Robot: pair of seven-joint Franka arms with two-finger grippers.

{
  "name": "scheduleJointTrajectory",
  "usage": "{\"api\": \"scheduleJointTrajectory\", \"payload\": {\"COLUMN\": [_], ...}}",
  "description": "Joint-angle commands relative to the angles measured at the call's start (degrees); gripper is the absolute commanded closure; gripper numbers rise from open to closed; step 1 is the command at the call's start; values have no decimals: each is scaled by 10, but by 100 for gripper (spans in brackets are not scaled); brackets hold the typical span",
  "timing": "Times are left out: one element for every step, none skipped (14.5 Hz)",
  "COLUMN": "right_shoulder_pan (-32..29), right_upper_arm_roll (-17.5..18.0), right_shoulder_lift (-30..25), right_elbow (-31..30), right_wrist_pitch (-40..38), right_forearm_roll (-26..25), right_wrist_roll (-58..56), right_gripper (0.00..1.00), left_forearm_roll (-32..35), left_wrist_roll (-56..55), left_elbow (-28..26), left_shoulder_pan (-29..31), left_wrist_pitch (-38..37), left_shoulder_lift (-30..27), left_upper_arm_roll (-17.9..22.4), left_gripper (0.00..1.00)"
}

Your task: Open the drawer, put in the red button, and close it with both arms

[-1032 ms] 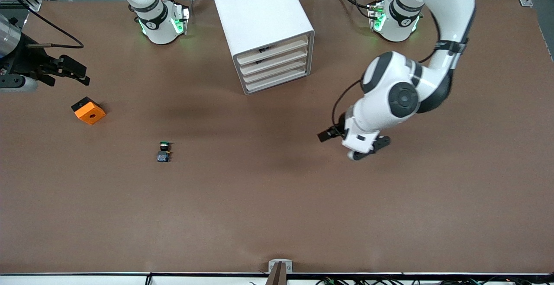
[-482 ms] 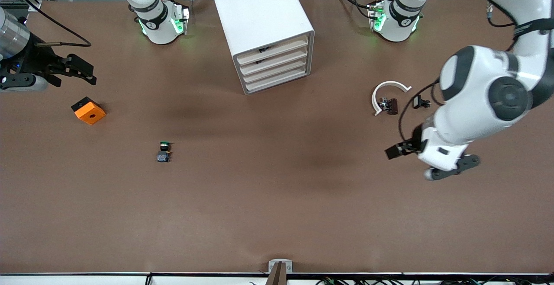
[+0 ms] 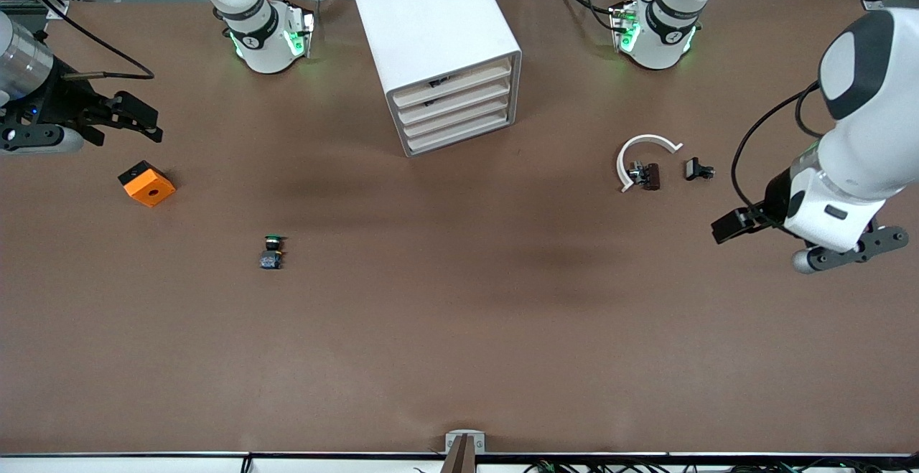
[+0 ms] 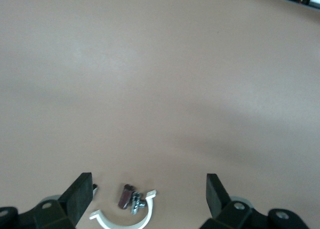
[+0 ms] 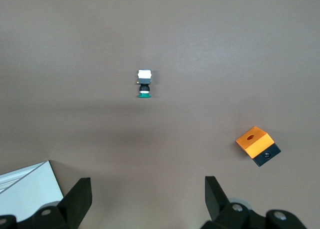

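The white cabinet (image 3: 431, 21) stands between the two bases, and every drawer (image 3: 454, 110) in it is pushed in. I cannot pick out the red button for sure. A dark red piece (image 3: 650, 176) lies inside a white half ring (image 3: 641, 144), and a small black piece (image 3: 698, 169) lies beside it. My left gripper (image 4: 150, 188) hangs open and empty over that ring (image 4: 122, 220), under the left wrist (image 3: 826, 214). My right gripper (image 3: 126, 123) is open and empty near the right arm's end of the table, above the orange cube (image 3: 146, 184).
A green-capped button (image 3: 272, 242) lies on its side mid-table, nearer the front camera than the cabinet; it (image 5: 144, 84) shows in the right wrist view with the orange cube (image 5: 256, 144) and a cabinet corner (image 5: 27, 186). Brown table (image 3: 459, 329) fills the rest.
The left arm has swung from mid-table out to its own end, uncovering the white half ring and the small pieces. The right gripper has shifted slightly. Both stay open.
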Motion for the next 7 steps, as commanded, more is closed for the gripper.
{"api": "scheduleJointTrajectory", "payload": {"right_shoulder_pan": [-1,-1,0,0,0,1,1], "right_upper_arm_roll": [-1,-1,-1,-1,-1,-1,-1], "right_shoulder_lift": [2,2,2,2,2,2,2], "right_elbow": [7,7,7,7,8,9,9], "right_wrist_pitch": [0,0,1,2,2,1,1], "right_forearm_roll": [-5,-4,-4,-4,-4,-4,-5], "right_wrist_roll": [1,2,2,2,2,2,2], "right_gripper": [0,0,0,0,0,0,0], "left_forearm_roll": [10,10,6,1,-2,-2,-2], "left_wrist_roll": [37,49,66,82,99,112,116], "left_elbow": [-5,-5,-6,-7,-8,-7,-6], "left_shoulder_pan": [11,20,32,36,44,50,50], "left_wrist_pitch": [-41,-58,-77,-95,-98,-98,-98], "left_shoulder_lift": [-31,-42,-56,-64,-69,-73,-75], "left_upper_arm_roll": [-5,-5,-5,-5,-6,-10,-11], "left_gripper": [0,0,0,0,0,0,0]}}
